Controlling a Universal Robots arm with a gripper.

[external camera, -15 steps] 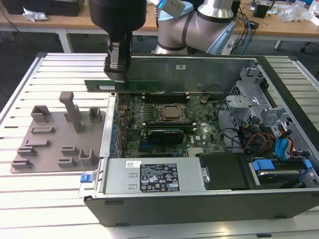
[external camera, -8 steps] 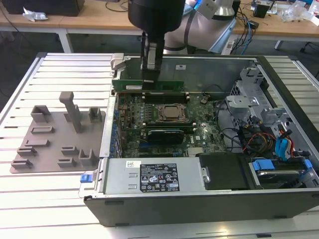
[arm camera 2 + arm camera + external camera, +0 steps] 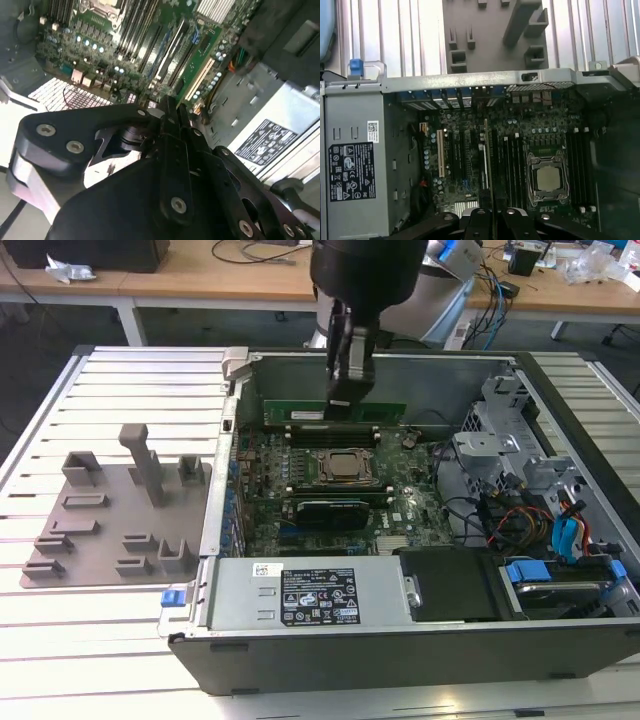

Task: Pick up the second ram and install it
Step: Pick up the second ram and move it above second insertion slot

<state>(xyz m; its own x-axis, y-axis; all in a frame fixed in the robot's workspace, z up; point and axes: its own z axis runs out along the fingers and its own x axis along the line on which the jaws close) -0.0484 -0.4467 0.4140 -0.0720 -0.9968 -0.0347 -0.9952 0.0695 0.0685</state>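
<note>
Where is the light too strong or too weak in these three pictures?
Exterior view: the slatted table glares white, while the inside of the computer case is dimmer. Second wrist view: the area behind the vent grille is washed out white. First wrist view: deep shadow lies beside the processor socket.

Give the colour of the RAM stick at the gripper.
Green: the second ram shows best in the exterior view.

Exterior view: high, angled down on PC case (image 3: 400, 665). Both wrist views: close over motherboard (image 3: 460, 130) (image 3: 100, 45).
</note>
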